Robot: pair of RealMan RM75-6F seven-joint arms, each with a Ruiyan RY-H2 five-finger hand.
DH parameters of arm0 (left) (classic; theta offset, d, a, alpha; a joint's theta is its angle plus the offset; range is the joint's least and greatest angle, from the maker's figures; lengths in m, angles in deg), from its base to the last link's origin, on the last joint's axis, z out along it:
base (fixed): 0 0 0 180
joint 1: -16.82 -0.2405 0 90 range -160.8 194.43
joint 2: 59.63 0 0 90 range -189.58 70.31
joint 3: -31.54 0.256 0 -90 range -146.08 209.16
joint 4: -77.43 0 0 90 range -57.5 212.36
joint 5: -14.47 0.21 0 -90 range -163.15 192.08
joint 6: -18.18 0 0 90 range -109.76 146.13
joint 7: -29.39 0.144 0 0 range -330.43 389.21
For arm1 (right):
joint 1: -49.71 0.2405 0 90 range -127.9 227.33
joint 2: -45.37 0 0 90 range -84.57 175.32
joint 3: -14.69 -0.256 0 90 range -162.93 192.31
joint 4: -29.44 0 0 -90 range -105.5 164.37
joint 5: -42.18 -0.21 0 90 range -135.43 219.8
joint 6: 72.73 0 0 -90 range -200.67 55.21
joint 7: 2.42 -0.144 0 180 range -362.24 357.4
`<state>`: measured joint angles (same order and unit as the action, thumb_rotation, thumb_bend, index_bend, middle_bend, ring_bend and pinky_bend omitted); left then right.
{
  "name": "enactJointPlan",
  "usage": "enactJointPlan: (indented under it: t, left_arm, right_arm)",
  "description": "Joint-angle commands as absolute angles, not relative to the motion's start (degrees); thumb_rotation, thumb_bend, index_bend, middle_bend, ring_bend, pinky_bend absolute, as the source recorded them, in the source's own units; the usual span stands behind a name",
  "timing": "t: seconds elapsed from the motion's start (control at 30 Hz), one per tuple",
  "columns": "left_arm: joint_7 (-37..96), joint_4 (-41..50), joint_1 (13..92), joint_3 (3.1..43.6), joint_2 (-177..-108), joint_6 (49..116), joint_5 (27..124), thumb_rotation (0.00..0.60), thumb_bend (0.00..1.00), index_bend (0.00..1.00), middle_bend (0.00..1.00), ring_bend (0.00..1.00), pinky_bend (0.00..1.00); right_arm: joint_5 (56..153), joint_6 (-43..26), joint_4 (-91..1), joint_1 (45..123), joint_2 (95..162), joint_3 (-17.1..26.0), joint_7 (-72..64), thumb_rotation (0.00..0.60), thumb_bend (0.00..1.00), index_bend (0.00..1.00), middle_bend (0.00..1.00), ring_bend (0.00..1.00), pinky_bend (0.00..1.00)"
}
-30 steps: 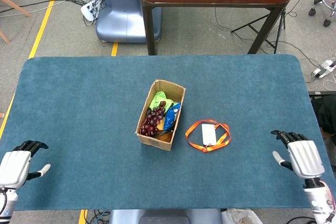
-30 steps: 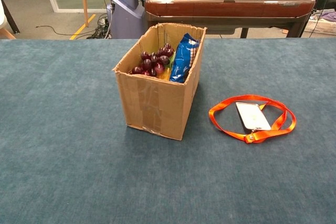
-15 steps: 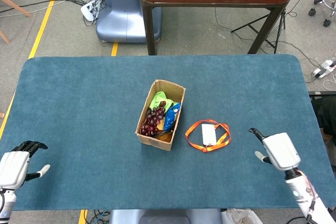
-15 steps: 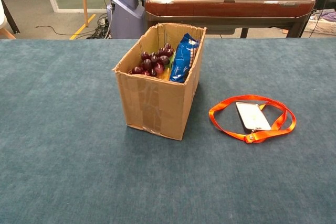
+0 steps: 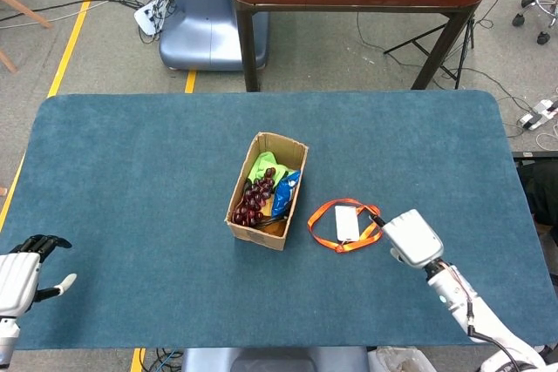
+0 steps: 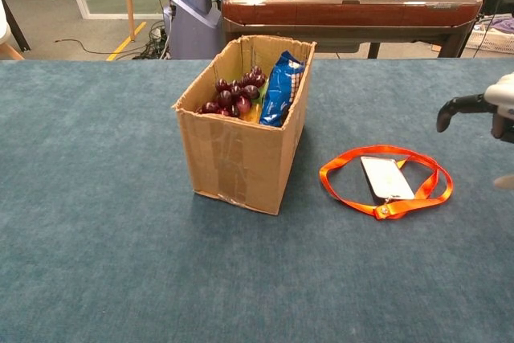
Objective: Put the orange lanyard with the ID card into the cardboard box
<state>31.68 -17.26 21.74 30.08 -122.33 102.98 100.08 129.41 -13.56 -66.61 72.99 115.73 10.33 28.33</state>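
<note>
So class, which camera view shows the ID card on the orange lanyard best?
The chest view: the ID card lies close and large inside the orange lanyard loop. The head view shows the same card only as a small pale rectangle beside the cardboard box.

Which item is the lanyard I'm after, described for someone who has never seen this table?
Find the open cardboard box in the middle of the blue table. Just beside it, toward the robot's right hand, the orange lanyard lies flat as a loop around a pale ID card. It is the only loose item outside the box, and the only orange ribbon.
</note>
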Motion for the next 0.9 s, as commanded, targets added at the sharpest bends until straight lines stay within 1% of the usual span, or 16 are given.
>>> enactJointPlan:
  t: [0.03,0.23,0.33,0.53,0.9]
  left_arm:
    - [31.32,-17.32,21.46,30.04,-122.08,103.32,99.96,0.600,0.16,0.40,0.39,0.28,0.42]
    - [30.51,-17.41,20.95,29.92,-121.56,103.98,99.77,0.600,0.16,0.40,0.39,0.28,0.42]
    - [30.18,-17.39,20.83,29.85,-121.41,104.07,99.66,0.600,0.16,0.40,0.39,0.28,0.42]
    - [29.61,-17.42,20.78,29.76,-121.20,104.00,99.62,0.600,0.16,0.40,0.39,0.28,0.42]
    - [28.74,-17.54,20.58,29.55,-120.74,104.15,99.50,0.600,0.16,0.40,0.39,0.28,0.42]
  right_arm:
    - [126.34,-16.57,-66.32,75.14,118.17,10.12,31.85,0.600,0.00,0.30,0.99,1.00,1.00]
    - [122.49,-19.14,-63.74,77.52,122.43,10.14,36.78,0.600,0.00,0.22,0.99,1.00,1.00]
    - [121.02,-19.74,-62.40,78.56,124.46,10.03,38.12,0.600,0.00,0.19,0.99,1.00,1.00]
    - [118.47,-21.03,-60.51,80.54,127.12,10.06,39.85,0.600,0.00,0.19,0.99,1.00,1.00]
    - [114.39,-22.32,-59.04,83.39,129.29,10.73,42.82,0.600,0.00,0.19,0.99,1.00,1.00]
